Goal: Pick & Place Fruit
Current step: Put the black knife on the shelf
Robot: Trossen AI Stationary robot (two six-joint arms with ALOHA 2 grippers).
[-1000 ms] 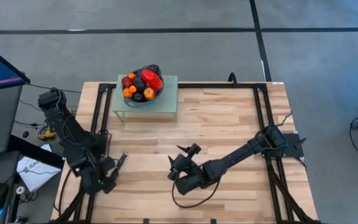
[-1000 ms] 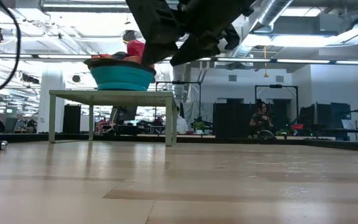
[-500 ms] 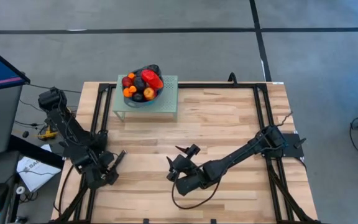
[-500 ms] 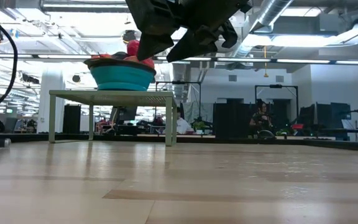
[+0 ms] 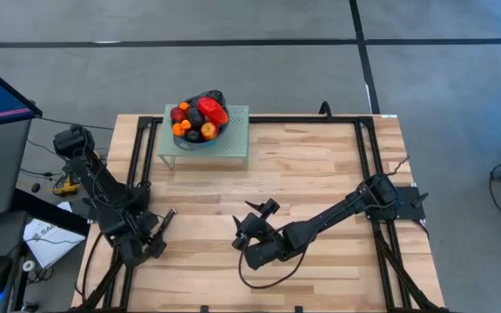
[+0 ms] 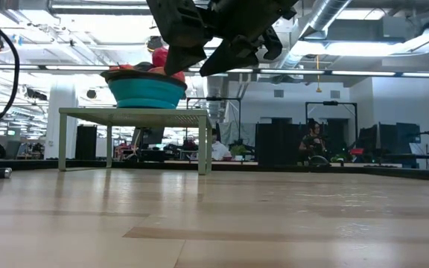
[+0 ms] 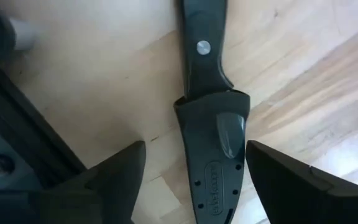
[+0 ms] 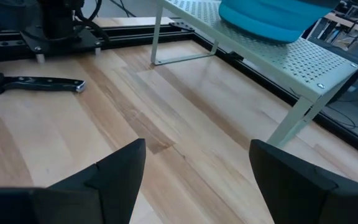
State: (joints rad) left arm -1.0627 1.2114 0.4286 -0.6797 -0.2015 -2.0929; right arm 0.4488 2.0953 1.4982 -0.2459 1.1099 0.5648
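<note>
Several toy fruits (image 5: 197, 115), red, orange and dark purple, are heaped in a round blue bowl (image 5: 190, 141). The bowl stands on a pale green perforated stand (image 5: 233, 139) at the table's far edge. In the low view the fruits (image 6: 160, 58) show above the bowl's rim (image 6: 146, 91). My right gripper (image 5: 249, 228) hangs open above the table's middle, well short of the stand (image 8: 278, 59); its wrist view shows the bowl's underside (image 8: 272, 15). My left gripper (image 7: 194, 180) is open near the table's left edge, with one finger on each side of a black knife (image 7: 207, 112) that lies flat on the wood.
The black knife (image 5: 167, 221) lies on the table near the left arm and also shows in the right wrist view as the knife (image 8: 36, 82). Black frame rails (image 5: 303, 120) run along the table's edges. Bare wood (image 5: 320, 165) stretches between the stand and the right arm.
My right gripper has hardly moved while staying raised and open. My left arm has shifted slightly near the left edge. The fruits, bowl and stand have stayed put.
</note>
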